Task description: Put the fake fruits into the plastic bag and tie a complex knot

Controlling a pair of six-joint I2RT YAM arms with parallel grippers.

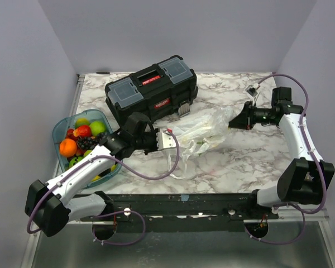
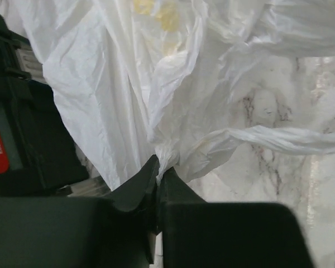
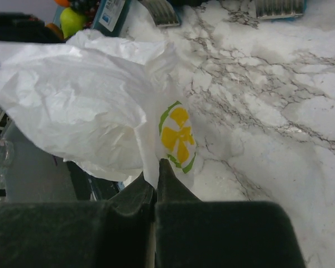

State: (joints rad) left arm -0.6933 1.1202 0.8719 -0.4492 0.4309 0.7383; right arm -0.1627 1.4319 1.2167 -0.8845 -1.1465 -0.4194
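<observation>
The plastic bag is held up crumpled above the marble table, stretched between both grippers. My left gripper is shut on a bunched twist of the bag at its left end, with the fingertips pinching it. At the right end, my right gripper is shut on a fold of the bag, just below a yellow and green print. The fake fruits are piled in a teal tray left of the left arm; a green one shows in the right wrist view.
A black toolbox with grey-blue lids stands behind the bag, close to the left gripper, and its side fills the left edge of the left wrist view. Grey walls close in the table on three sides.
</observation>
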